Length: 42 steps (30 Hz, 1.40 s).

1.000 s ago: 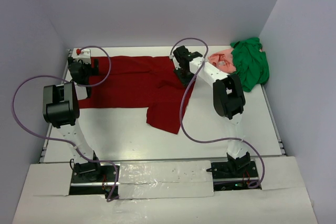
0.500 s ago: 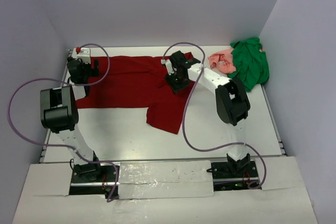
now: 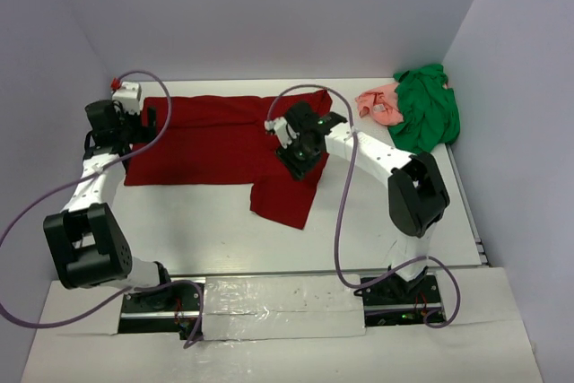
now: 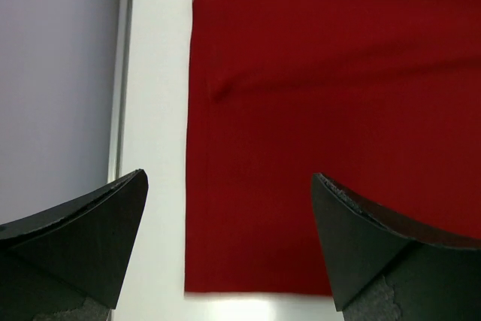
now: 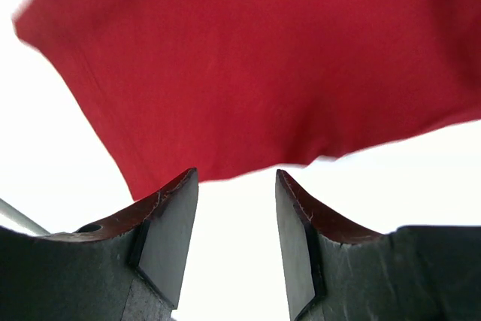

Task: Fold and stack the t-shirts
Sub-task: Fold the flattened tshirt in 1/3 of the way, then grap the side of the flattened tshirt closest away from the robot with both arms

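The maroon t-shirt lies spread flat across the back of the table, with one part folded down toward the front at its right end. My left gripper hovers open over the shirt's left edge. In the left wrist view the cloth and its near corner lie below the wide-apart fingers. My right gripper hangs open and empty over the shirt's right part. Its fingers frame bare table just off the cloth's edge. The green t-shirt and pink t-shirt lie crumpled at the back right.
Walls close in the table at the back, left and right. A raised white ledge runs along the front between the arm bases. Purple cables loop off both arms above the table.
My right gripper moved left and toward the front over the maroon shirt, and its jaws widened. The left arm's elbow swung down and left while its gripper stayed by the shirt's left edge.
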Tool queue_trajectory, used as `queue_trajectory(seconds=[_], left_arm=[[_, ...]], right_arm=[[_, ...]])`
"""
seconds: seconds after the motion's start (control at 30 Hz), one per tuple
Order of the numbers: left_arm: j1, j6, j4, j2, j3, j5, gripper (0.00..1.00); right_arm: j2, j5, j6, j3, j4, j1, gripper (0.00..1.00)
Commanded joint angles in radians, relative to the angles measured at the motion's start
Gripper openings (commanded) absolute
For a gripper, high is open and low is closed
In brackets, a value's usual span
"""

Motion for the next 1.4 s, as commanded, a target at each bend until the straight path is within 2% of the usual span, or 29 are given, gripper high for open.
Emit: queue_trajectory(seconds=[0.0, 0.13, 0.27, 0.4, 0.57, 0.73, 1.0, 1.37], left_arm=[[0.067, 0.058, -0.233, -0.057, -0.05, 0.004, 0.99], [0.154, 0.101, -0.293, -0.077, -0.109, 0.032, 0.99], [0.234, 0.101, -0.219, -0.084, -0.156, 0.035, 0.99], [0.277, 0.079, -0.226, -0.018, -0.133, 0.042, 0.99], [0.289, 0.062, -0.194, 0.022, -0.138, 0.082, 0.99], [0.294, 0.052, -0.25, 0.09, -0.095, 0.134, 0.99], [0.302, 0.015, -0.215, 0.156, -0.078, 0.114, 0.99], [0.311, 0.009, -0.129, 0.232, -0.095, 0.111, 0.99]], right_arm=[[-0.061, 0.064, -0.012, -0.058, -0.045, 0.015, 0.53], [-0.092, 0.076, -0.029, -0.111, -0.011, 0.006, 0.53], [-0.098, 0.075, -0.043, -0.147, 0.001, -0.005, 0.53], [-0.109, 0.063, -0.06, -0.177, 0.011, -0.034, 0.53], [-0.121, 0.012, -0.083, -0.223, 0.027, -0.083, 0.53], [-0.124, -0.051, -0.111, -0.256, 0.052, -0.129, 0.53], [-0.143, -0.135, -0.129, -0.273, 0.064, -0.176, 0.53], [-0.146, -0.167, -0.132, -0.261, 0.044, -0.212, 0.52]])
